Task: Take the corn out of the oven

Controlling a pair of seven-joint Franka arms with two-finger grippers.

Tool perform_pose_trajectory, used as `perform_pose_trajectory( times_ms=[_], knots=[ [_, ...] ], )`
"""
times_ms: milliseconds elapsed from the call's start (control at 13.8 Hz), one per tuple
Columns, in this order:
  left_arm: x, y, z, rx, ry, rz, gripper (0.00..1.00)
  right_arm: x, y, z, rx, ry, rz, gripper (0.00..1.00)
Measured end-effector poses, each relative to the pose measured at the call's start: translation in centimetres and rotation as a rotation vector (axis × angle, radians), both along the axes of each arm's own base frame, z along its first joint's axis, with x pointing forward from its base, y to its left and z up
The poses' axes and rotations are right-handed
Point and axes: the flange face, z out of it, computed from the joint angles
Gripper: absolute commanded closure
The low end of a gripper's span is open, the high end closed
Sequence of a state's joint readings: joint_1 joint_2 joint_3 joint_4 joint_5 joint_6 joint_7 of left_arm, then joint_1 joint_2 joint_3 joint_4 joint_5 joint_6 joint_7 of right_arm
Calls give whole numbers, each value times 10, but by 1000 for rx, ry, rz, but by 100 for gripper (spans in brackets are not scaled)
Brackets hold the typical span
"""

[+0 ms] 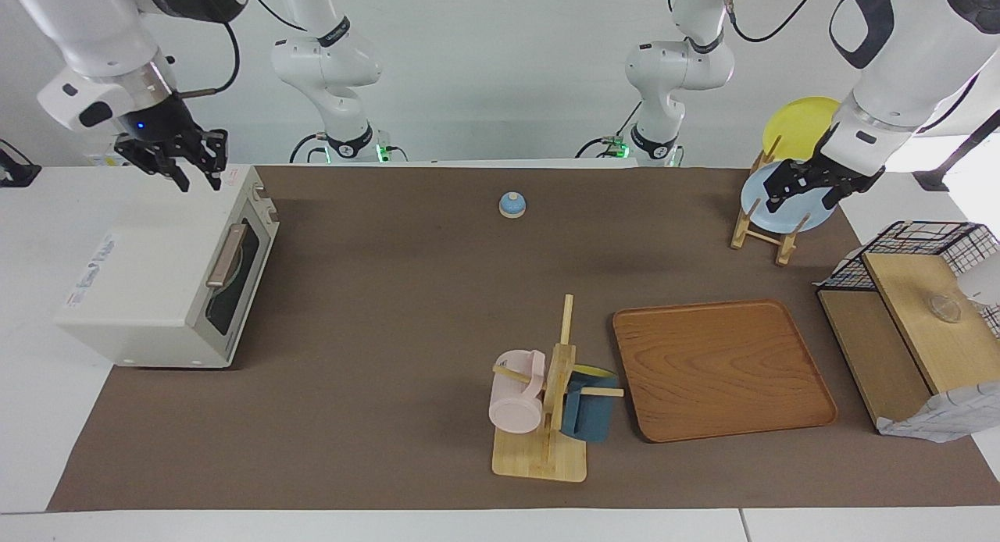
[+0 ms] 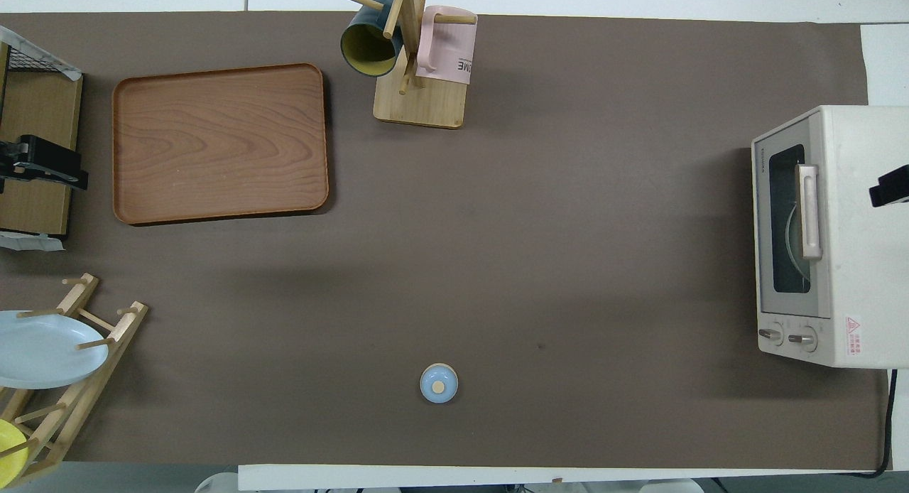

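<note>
Oven [image 1: 168,265] first: we see it standing at the right arm's end of the table, its door closed, and through the dark glass only a curved pale rim shows; the corn we cannot find in either view, so we cannot say where it lies. From the facing view we get the right gripper [image 1: 195,181] hanging over the top of the oven at the edge nearest the robots, fingers pointing down and holding nothing; they are apart, though whether they are closing we cannot tell. From the overhead view we get only a dark corner of that gripper [image 2: 889,187] over the oven's top. The left gripper [image 1: 801,189] waits above the dish rack [image 1: 762,229], in front of the blue plate [image 1: 781,206], its fingers spread wide and empty; overhead, only its dark tip [image 2: 42,168] shows, over the wooden boards at the table's edge. Overhead we read the oven's two knobs [image 2: 785,337]; the facing view shows them side-on. Between the arms' ends sit a wooden tray [image 1: 723,366], a mug stand [image 1: 547,417] and a small blue knob [image 1: 512,205].
</note>
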State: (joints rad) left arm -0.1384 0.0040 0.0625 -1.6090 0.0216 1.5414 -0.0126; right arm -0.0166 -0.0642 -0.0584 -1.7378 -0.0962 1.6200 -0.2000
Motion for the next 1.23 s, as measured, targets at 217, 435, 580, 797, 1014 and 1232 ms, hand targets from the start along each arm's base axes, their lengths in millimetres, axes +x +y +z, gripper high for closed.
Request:
perform_pose_trajectory(
  times_ms=[217, 435, 580, 797, 1014, 1232],
  knots=[
    [0, 0, 0, 0, 0, 0, 0, 7, 2, -58, -52, 23, 37, 100],
    [0, 0, 0, 0, 0, 0, 0, 5, -1, -104, -87, 57, 61, 100],
    [0, 0, 0, 0, 0, 0, 0, 4, -2, -114, -110, 74, 83, 100],
    [0, 0, 0, 0, 0, 0, 0, 4, -2, -114, -112, 77, 105, 100],
    [0, 0, 0, 0, 0, 0, 0, 5, 1, -117, -113, 78, 109, 100],
    [0, 0, 0, 0, 0, 0, 0, 8, 26, -126, -116, 71, 103, 100]
  ],
)
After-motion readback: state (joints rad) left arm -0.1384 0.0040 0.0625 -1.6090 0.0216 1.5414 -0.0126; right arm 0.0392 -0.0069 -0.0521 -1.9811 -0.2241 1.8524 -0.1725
